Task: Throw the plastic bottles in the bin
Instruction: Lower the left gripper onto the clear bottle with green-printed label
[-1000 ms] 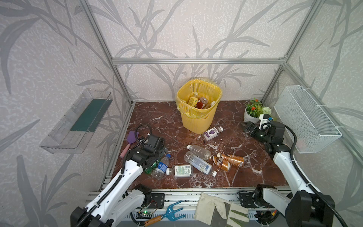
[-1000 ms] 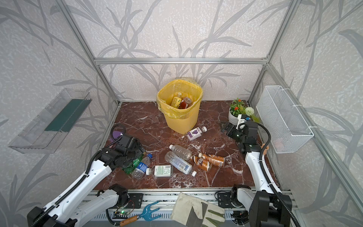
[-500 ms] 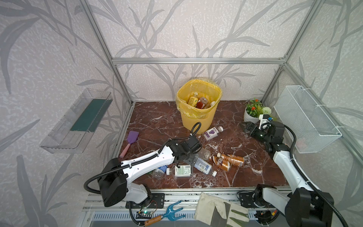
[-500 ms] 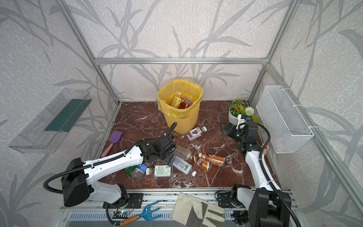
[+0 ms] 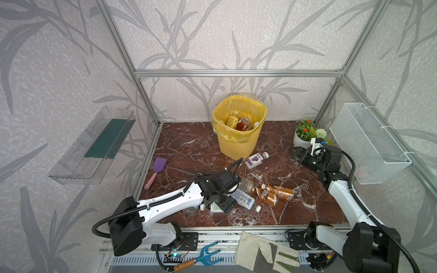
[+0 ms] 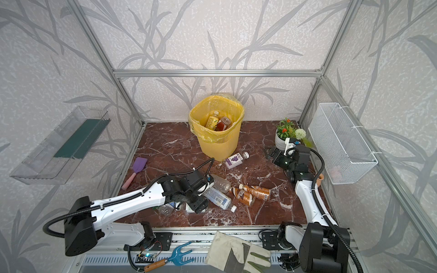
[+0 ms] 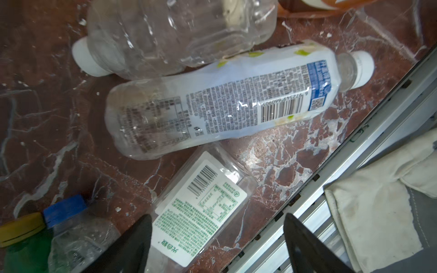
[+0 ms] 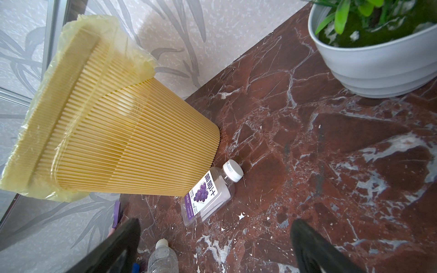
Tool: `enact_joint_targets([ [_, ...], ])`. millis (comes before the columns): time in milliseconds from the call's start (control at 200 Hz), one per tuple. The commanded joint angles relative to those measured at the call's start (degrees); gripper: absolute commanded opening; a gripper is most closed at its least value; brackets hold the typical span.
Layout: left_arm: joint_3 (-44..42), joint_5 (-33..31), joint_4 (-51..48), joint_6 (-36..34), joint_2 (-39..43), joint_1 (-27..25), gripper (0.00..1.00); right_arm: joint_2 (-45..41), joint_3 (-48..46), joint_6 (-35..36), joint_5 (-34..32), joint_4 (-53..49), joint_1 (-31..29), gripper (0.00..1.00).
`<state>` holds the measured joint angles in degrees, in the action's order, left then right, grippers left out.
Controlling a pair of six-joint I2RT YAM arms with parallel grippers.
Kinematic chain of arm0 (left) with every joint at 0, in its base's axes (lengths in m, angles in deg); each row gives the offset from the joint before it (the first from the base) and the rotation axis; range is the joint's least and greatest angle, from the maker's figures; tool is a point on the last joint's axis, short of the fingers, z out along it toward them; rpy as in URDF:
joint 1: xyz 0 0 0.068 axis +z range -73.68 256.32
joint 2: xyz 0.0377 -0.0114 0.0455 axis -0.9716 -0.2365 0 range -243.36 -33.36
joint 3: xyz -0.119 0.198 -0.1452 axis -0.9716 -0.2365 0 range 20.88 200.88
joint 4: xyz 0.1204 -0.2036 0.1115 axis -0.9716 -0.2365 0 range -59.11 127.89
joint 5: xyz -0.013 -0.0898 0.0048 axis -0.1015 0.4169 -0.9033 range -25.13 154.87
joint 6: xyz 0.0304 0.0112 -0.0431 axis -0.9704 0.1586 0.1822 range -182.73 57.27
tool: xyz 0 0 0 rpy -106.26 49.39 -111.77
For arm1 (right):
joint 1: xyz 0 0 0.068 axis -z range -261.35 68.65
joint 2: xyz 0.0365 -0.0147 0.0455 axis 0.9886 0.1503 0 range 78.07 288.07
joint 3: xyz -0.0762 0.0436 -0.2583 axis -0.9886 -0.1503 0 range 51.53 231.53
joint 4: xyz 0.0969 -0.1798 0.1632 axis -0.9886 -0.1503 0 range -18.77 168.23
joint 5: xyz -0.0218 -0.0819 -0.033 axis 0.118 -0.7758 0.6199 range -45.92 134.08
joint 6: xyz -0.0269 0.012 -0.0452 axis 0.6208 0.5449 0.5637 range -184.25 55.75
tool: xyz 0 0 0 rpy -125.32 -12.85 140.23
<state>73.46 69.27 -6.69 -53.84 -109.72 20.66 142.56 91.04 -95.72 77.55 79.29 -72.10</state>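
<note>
- Straddling the green-labelled bottle (image 7: pixel 201 208) lying at the front of the table (image 7: pixel 283 165), the left gripper (image 7: pixel 215 217) has its jaws apart, nothing clamped yet.
- Centre on its flat sides before squeezing; avoid the blue-labelled bottle (image 7: pixel 224 101) just beside.
- The right gripper (image 8: pixel 216 221) is spread, empty; the bin (image 5: pixel 238 144) stands well apart.

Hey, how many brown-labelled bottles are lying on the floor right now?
2, both mid-floor, right of the blue-labelled bottle. The farther brown bottle and the nearer brown bottle lie side by side. Another could be hidden under the left arm.
</note>
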Motion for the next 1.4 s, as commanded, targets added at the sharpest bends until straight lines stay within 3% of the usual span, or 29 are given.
enact_joint_targets([
  [0,3.4,1.3,-2.8,-3.0,-3.0,-0.7,0.86,0.2,1.1,0.3,1.3,1.2,0.4,0.99],
  [240,5.5,-3.6,-4.9,-4.2,-7.1,-0.8,0.85,1.4,1.3,0.5,2.3,1.7,0.5,0.99],
  [495,7.4,-6.6,-15.3,-22.6,-9.5,-0.7,0.85,2.1,1.7,0.9,3.0,1.2,1.1,0.99],
  [610,4.8,-7.7,-13.5,-27.2,-7.0,-0.6,0.86,2.5,1.2,0.0,3.1,2.2,1.1,0.99],
  [990,-0.6,1.2,-5.2,-37.3,-5.3,4.2,0.85,1.4,1.8,-0.3,2.6,1.0,1.1,0.99],
  [1395,0.2,6.4,-2.8,-38.3,-12.6,4.8,0.81,1.7,1.4,-0.8,2.1,1.9,1.1,0.99],
])
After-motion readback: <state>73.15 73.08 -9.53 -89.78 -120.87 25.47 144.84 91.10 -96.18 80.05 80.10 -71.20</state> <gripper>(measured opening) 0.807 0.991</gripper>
